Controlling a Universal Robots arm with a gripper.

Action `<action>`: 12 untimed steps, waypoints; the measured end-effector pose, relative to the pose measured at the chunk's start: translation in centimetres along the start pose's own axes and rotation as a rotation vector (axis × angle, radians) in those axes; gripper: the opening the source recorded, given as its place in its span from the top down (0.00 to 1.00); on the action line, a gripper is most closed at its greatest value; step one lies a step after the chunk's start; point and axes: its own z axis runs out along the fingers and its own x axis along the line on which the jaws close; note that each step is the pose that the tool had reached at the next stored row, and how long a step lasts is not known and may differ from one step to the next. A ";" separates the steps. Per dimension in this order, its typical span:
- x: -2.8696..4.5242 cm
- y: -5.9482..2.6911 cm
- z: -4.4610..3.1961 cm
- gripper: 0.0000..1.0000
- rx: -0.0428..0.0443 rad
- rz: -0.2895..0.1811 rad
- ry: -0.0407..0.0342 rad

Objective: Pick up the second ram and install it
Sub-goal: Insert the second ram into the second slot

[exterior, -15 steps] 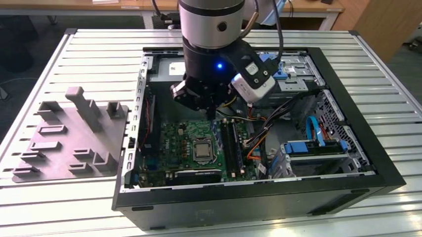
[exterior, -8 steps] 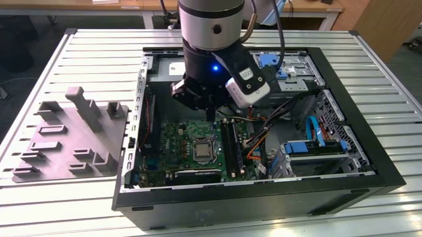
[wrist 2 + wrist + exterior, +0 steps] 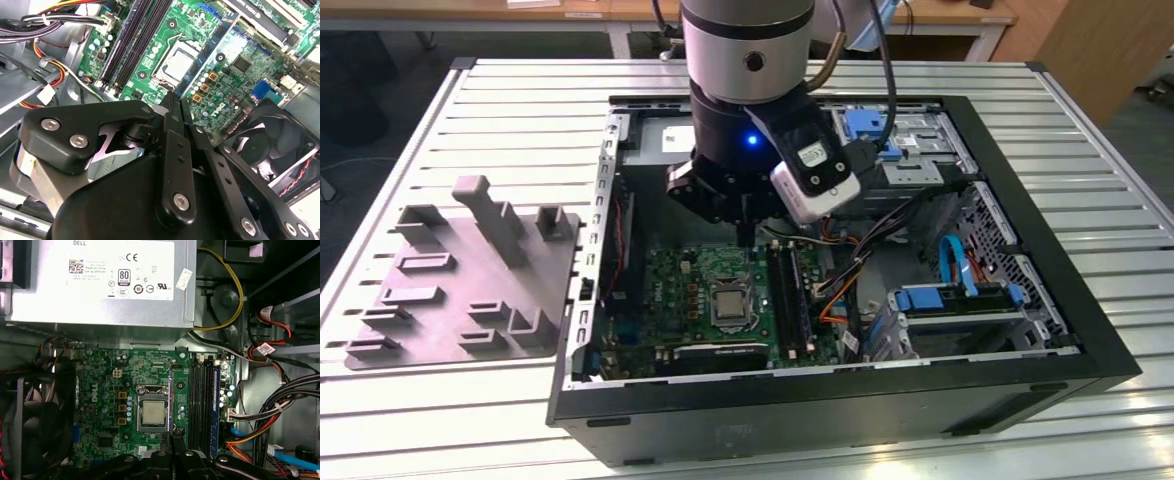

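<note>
Black metal fingers of the gripper (image 3: 173, 444) are drawn almost together and clamp the second ram (image 3: 171, 400), a long, thin, flat, dark memory stick, by one long edge, so that it hangs edge-down over the green motherboard (image 3: 107, 390). The square silver processor socket (image 3: 152, 412) serves as the landmark. The stick hovers just beside it, between the socket and the row of long black memory slots (image 3: 199, 400), and runs parallel to both. That alignment looks deliberate: a stick held lengthwise with the slots needs no turning to meet one, and a grip on the upper edge leaves the contact edge free. It does not appear to sit in any slot yet, and whether the slots already hold a stick cannot be told. Room around the socket is tight. Beyond the slots, bundles of coloured cables (image 3: 280, 405) crowd the board's edge. On the socket's opposite side sits a round black fan (image 3: 30, 415), and past one end lies the grey metal power-supply box (image 3: 100, 295). The space straight above socket and slots is open, bounded by the rim of the black computer case (image 3: 827, 415). A grey plastic tray with upright posts (image 3: 447, 300) stands outside the case, well apart from the socket.
</note>
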 end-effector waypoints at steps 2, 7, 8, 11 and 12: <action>-0.02 0.00 0.01 0.87 0.0000 0.000 0.0000; -1.09 -0.01 0.09 0.87 0.0000 0.000 0.0000; -1.42 -0.02 0.11 0.87 0.0000 0.000 0.0000; -2.57 -0.03 0.19 0.87 0.0000 0.000 0.0000; -2.97 -0.04 0.21 0.87 0.0000 0.000 0.0000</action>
